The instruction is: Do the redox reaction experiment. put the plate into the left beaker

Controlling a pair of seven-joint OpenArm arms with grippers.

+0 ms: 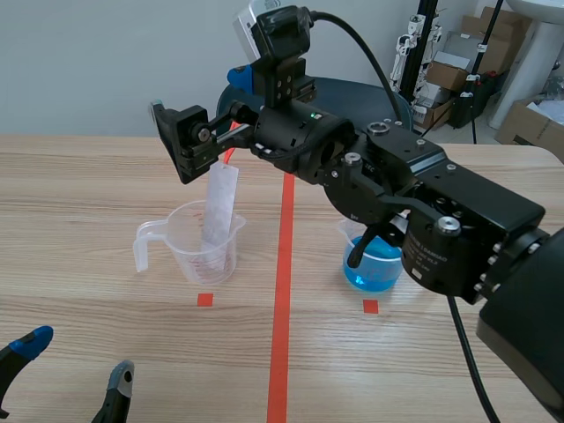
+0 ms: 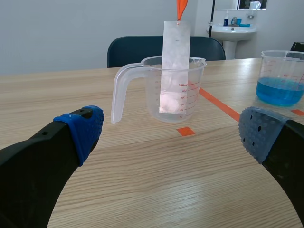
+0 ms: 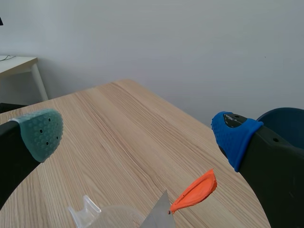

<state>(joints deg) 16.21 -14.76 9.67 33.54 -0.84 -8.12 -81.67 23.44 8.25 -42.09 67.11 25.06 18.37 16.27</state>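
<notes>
A thin grey plate (image 1: pixel 220 204) with an orange tag (image 1: pixel 230 156) at its top stands upright in the clear left beaker (image 1: pixel 204 247), leaning on the rim. My right gripper (image 1: pixel 211 132) hangs open just above the tag and touches nothing. In the right wrist view the right gripper (image 3: pixel 137 135) has its fingers wide apart, with the tag (image 3: pixel 194 190) and the plate's top (image 3: pixel 159 216) below them. My left gripper (image 1: pixel 77 357) rests open near the table's front left. In the left wrist view the left gripper (image 2: pixel 173 135) faces the beaker (image 2: pixel 178 95) holding the plate (image 2: pixel 175 61).
A second beaker (image 1: pixel 374 263) with blue liquid stands right of the red tape line, partly behind the right arm; it is also in the left wrist view as the blue beaker (image 2: pixel 282 78). A dark chair sits beyond the table's far edge.
</notes>
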